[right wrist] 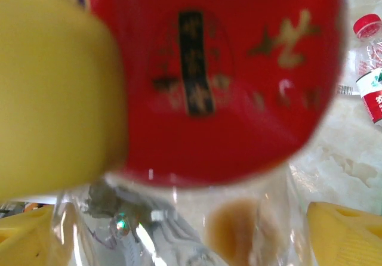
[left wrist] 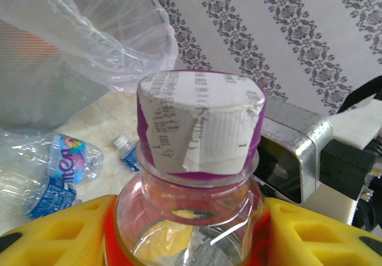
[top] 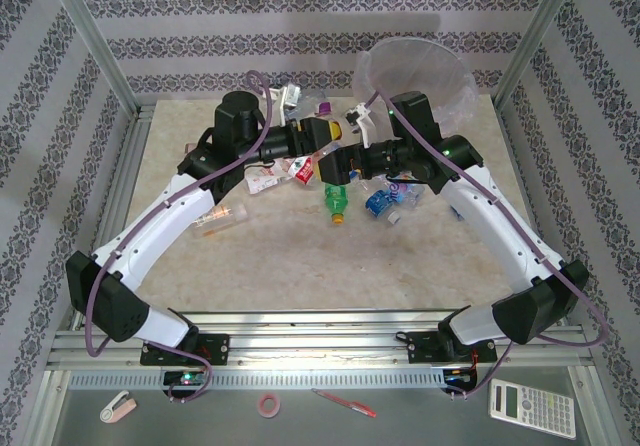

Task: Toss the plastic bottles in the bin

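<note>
the purple-capped bottle [left wrist: 200, 152] is clamped high on its body between the yellow fingers [left wrist: 54, 230] of the left gripper [left wrist: 191, 236]. its cap points out past the fingertips, so its long axis runs along the gripper's own reach. the right gripper [right wrist: 185, 236] stands spread wide, one pad on either side of the same bottle's red-labelled body, with no pinch on it that i can see.

outward from there, the bin [top: 415, 66] stands beyond and to the right of the two meeting grippers. from the left wrist its bagged rim rises just up and left of the cap. so the bottle hangs on the bin's near-left side, close to it but not over its mouth. the right arm looks the nearer to the bin. a blue-labelled bottle [left wrist: 59, 170] lies at the bin's foot.
</note>
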### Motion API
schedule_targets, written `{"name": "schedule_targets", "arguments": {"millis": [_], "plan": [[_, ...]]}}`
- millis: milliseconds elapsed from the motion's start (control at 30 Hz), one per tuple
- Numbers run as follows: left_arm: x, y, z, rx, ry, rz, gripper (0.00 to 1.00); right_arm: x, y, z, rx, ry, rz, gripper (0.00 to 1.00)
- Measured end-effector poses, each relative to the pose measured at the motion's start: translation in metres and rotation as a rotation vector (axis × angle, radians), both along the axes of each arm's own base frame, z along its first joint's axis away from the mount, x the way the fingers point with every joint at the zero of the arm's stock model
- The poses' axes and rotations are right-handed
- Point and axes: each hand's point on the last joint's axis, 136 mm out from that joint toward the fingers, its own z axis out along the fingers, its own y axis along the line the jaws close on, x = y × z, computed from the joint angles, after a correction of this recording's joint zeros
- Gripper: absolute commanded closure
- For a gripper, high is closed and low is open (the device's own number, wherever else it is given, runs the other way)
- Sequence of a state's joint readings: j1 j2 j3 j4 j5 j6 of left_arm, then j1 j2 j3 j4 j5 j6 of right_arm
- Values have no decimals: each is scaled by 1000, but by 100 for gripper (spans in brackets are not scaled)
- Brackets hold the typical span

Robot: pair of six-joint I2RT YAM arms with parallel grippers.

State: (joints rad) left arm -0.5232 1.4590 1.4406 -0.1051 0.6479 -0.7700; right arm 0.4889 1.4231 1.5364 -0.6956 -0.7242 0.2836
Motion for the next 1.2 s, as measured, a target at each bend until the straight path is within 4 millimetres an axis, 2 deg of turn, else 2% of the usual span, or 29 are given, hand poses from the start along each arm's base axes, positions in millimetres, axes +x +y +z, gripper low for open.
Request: {"name": "schedule_targets", "arguments": {"millis": [100,433,567,733,933,1000,1200], "plan": [[-3,-6,3,-12,-13,-22,62,1,1,1,3,-8,2,9],[-3,-9,7,-31,-20,-33,61,-1,2,3,6,-27,8,34],[-2,-10,8,-40,-23,-32,51,0,1,4,4,-35,2,40],[0,-10,10,-53,-22,-22,24,2,0,4,0,-45,-10,46],[6,-7,10,-57,-17,18,4,4,-2,7,-1,-58,-22,51],[8,-6,10,-54,-19,34,0,5,-2,6,-4,-60,-27,51],[18,4,7,-32,-16,118,0,8,-5,6,-9,-62,-44,51]]}}
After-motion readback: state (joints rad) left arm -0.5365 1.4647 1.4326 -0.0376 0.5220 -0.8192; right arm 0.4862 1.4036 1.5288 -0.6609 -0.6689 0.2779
